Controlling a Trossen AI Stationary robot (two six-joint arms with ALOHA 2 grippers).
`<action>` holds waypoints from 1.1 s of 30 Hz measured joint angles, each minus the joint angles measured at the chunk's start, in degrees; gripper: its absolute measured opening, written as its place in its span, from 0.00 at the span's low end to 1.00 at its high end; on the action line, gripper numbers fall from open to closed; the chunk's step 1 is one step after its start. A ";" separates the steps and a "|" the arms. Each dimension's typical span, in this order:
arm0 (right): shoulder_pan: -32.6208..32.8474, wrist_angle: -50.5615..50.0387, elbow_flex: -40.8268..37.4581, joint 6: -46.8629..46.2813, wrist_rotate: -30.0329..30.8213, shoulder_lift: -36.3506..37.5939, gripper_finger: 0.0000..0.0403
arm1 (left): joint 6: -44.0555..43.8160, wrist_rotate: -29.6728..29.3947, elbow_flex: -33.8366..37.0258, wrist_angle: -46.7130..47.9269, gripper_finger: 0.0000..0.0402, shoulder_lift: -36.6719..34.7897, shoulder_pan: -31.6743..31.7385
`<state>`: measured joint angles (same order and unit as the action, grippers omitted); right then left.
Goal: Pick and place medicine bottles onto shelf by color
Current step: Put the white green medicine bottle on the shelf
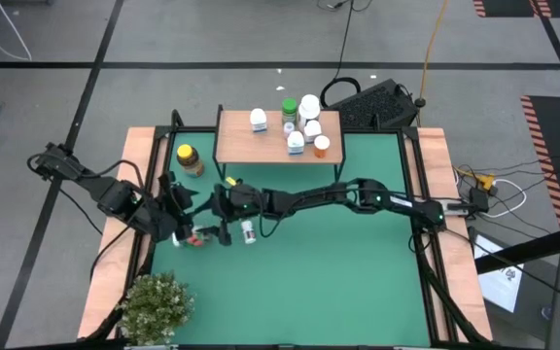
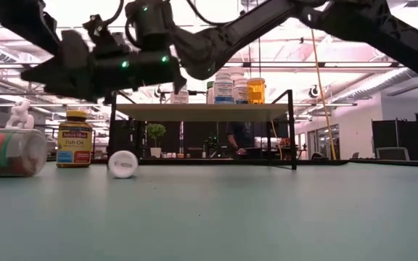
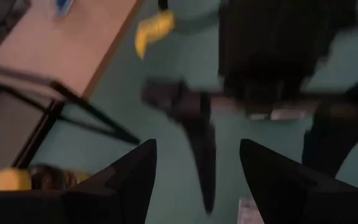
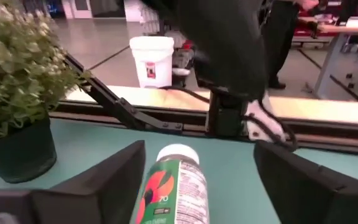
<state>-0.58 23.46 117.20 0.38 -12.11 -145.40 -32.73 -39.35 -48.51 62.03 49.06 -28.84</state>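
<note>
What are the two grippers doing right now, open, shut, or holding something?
Left gripper: open, holding nothing.
Right gripper: open above a lying bottle, not gripping it.

The shelf (image 1: 278,136) stands at twelve o'clock on the bench (image 1: 358,272), carrying a cluster of bottles (image 1: 299,124) toward its three o'clock end and one bottle (image 1: 259,120) nearer its middle. Just off its nine o'clock end a larger bottle (image 1: 190,160) stands on the mat. Near the bench's middle, toward nine o'clock, two bottles lie on their sides, one (image 1: 249,231) at three o'clock of the other (image 1: 198,237). The potted plant (image 1: 154,306) sits at seven o'clock.
</note>
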 joint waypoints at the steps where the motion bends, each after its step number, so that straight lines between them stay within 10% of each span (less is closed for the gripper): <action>1: 0.19 -0.16 0.56 -0.05 0.03 -0.77 0.77 | 1.26 -0.29 0.00 -1.31 0.58 0.00 0.00; 18: 1.58 0.81 1.69 -2.84 0.06 -8.91 0.84 | 11.38 -0.41 0.00 -13.05 0.58 0.00 3.93; 33: 2.06 0.42 1.69 -4.18 0.30 -9.20 0.70 | 6.92 7.88 0.00 -12.42 0.58 0.00 4.39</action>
<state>1.48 23.88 118.89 -3.81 -11.81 -154.61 -25.81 -31.47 -48.51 49.60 49.06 -24.45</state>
